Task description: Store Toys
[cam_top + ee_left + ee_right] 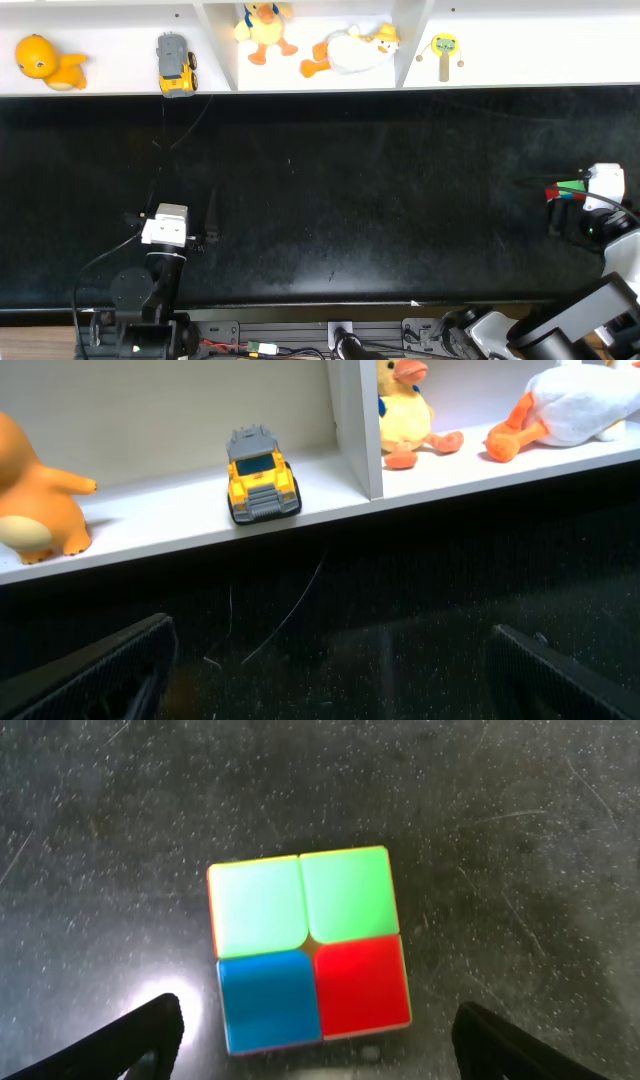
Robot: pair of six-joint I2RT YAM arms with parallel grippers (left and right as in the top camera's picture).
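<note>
Black, scuffed bench (350, 200), right end. Cube (308, 948): two-by-two top face with two green squares, one blue, one red. From above, the right arm hides most of it. Right pincer (315, 1030) hangs over it, spread wide and empty, the cube centred between the fingers and touching neither. Left pincer (330, 660) also gapes, empty.

Cube (308, 948) top 2 green, 1 blue, 1 red sq; truck (261, 475) yellow/grey.

Overhead light glares off the scuffed black desk (100, 840) beside a washed-out puzzle cube (308, 945); the white shelf (300, 80) is brightly lit.
</note>
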